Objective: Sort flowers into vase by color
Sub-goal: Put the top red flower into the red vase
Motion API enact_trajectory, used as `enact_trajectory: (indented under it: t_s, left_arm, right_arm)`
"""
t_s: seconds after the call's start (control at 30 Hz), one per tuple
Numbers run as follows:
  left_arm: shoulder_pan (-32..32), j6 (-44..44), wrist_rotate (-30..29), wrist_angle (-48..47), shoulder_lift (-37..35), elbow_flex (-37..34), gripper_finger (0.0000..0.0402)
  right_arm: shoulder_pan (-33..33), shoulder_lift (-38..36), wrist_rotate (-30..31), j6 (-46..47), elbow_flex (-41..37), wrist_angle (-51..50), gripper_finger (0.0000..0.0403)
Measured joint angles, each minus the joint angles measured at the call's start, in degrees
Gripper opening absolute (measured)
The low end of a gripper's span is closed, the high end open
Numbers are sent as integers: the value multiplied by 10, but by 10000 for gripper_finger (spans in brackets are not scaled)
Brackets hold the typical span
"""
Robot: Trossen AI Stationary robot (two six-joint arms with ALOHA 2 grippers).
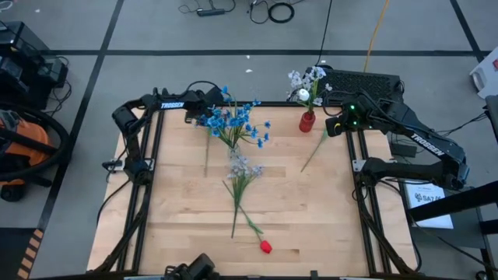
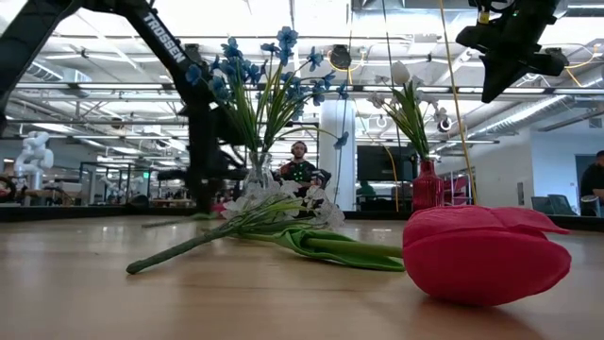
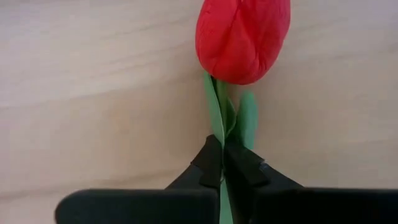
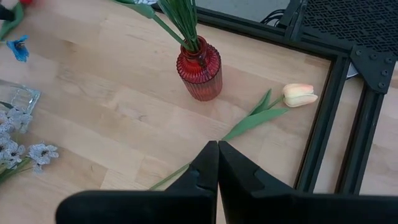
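My left gripper (image 3: pixel 222 146) is at the table's far left, beside the clear vase of blue flowers (image 1: pixel 233 124), and is shut on a red tulip (image 3: pixel 242 37). That tulip's stem (image 1: pixel 206 155) trails toward the near edge. A second red tulip (image 1: pixel 265 246) lies by the near edge. A white-lilac bunch (image 1: pixel 243 167) lies mid-table. The red vase (image 4: pixel 200 70) holds white-lilac sprigs and a cream bud (image 1: pixel 303 95). My right gripper (image 4: pixel 217 149) is shut and hovers high over a cream tulip (image 4: pixel 300 94) that lies flat by the right frame rail. My left gripper pinches the red tulip's green stem (image 3: pixel 219 127) just below the flower head, between its two fingers. The fingers come from above, pointing down, and stand across the stem. The head lies flat over the wood; I cannot tell whether it rests on the table or is just clear of it.
A black frame rail (image 4: pixel 320 118) runs along the table's edges, close to the cream tulip. Bare wood lies on the near left (image 1: pixel 179 225) and near right of the table. Cables and equipment sit on the floor beyond the far edge. People show in the room behind.
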Motion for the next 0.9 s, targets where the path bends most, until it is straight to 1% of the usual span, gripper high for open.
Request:
enact_trajectory:
  t_s: [0.1,0.2,0.33,0.5,0.57,0.67,0.8,0.9]
  left_arm:
    - [8,15,-18,-46,-28,-4,7]
    - [14,40,-39,-56,-75,-2,6]
    - [27,85,-38,-68,-137,-4,5]
    - [58,135,-40,-71,-229,-12,4]
    - [71,148,-40,-67,-278,-33,4]
    - [83,148,-36,-28,-367,-85,4]
    - [77,134,13,65,-496,-161,4]
    - [60,135,41,97,-585,-199,3]
  right_arm:
    - [0,0,0,3,0,0,0]
    - [0,0,0,4,0,0,0]
    - [0,0,0,4,0,0,0]
    - [0,0,0,4,0,0,0]
    - [0,0,0,4,0,0,0]
    - [0,0,0,5,0,0,0]
    - [0,0,0,5,0,0,0]
    - [0,0,5,4,0,0,0]
